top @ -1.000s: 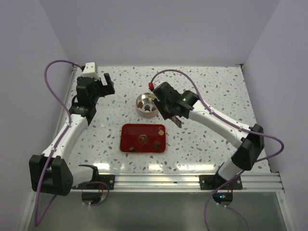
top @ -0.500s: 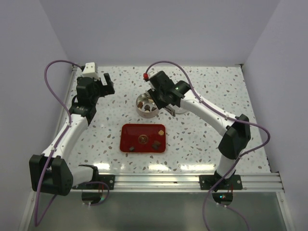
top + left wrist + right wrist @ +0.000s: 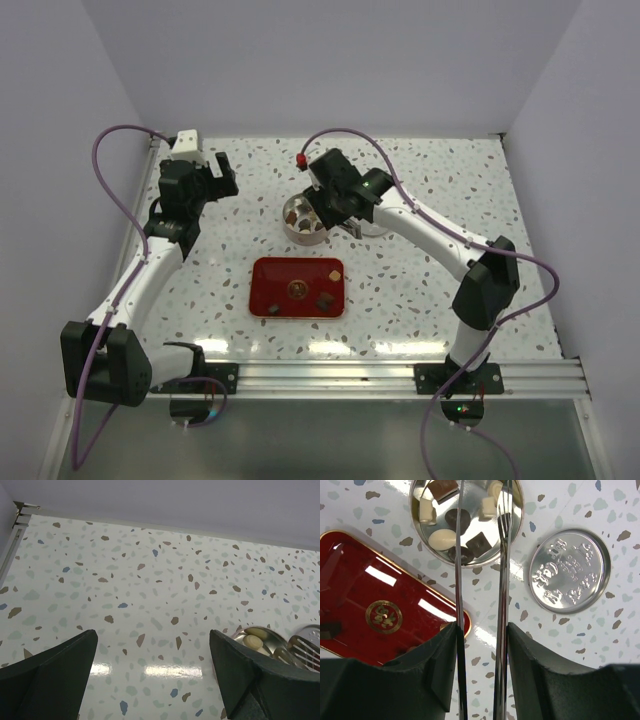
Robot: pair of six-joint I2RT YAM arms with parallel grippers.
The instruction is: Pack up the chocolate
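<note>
Several chocolate pieces [image 3: 442,538], dark, brown and cream, lie in the round metal tin [image 3: 418,495]. A few more chocolate pieces [image 3: 324,299] remain on the red tray [image 3: 290,275]. My right gripper [image 3: 481,630] is shut on the long metal tweezers [image 3: 459,555]. Their two arms stand apart and reach over the tin [image 3: 296,228]. Whether the tips hold a piece, I cannot tell. My left gripper [image 3: 152,645] hangs open over bare table at the back left, with the tin [image 3: 267,631] at its right.
The tin's embossed lid [image 3: 569,570] lies flat on the table just right of the tin. The red tray [image 3: 370,585] sits in front of the tin, nearer the arm bases. White walls close in the table on three sides.
My right gripper has swung left and back, bringing the tweezers over the tin. The tweezer arms stand a little wider apart. The left arm has not moved.
</note>
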